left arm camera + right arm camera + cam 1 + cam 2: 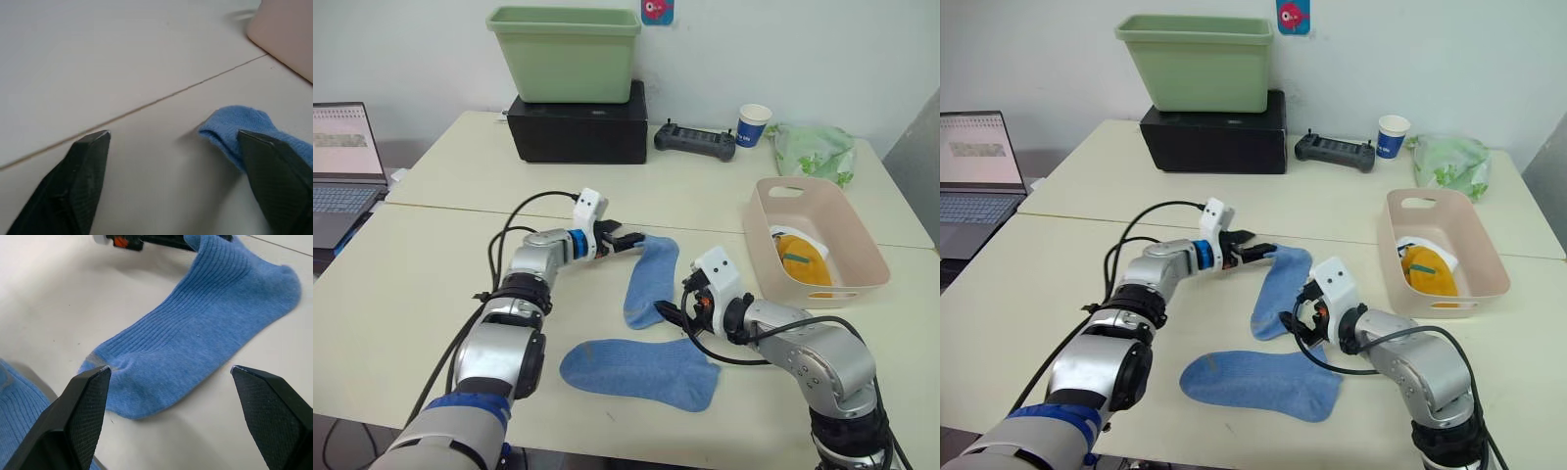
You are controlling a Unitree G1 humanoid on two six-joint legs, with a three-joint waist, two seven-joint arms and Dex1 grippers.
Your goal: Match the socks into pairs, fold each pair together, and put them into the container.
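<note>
**A:** Where are your end effectors?

**B:** My left end effector (628, 241) is low over the counter (431, 264) at the upper end of one light blue sock (650, 281), its fingers spread apart; in my left wrist view one fingertip (266, 147) is right at the sock's edge. My right end effector (672, 311) is at the lower end of that same sock, fingers also wide apart with the sock lying between them, nothing clamped.

**A:** And the other socks?

**B:** The second light blue sock (639, 373) lies flat just in front of the first, crosswise, near my right arm. A mustard-yellow sock (802, 260) sits inside the pink container (862, 250) on my right, with something white (786, 234) showing beside it.

**A:** What else is on the counter?

**B:** At the back, a green tub (566, 51) stands on a black box (578, 125), with a black controller (695, 141), a paper cup (754, 124) and a pale green bag (815, 150) alongside. A laptop (342, 162) is far to my left.
</note>
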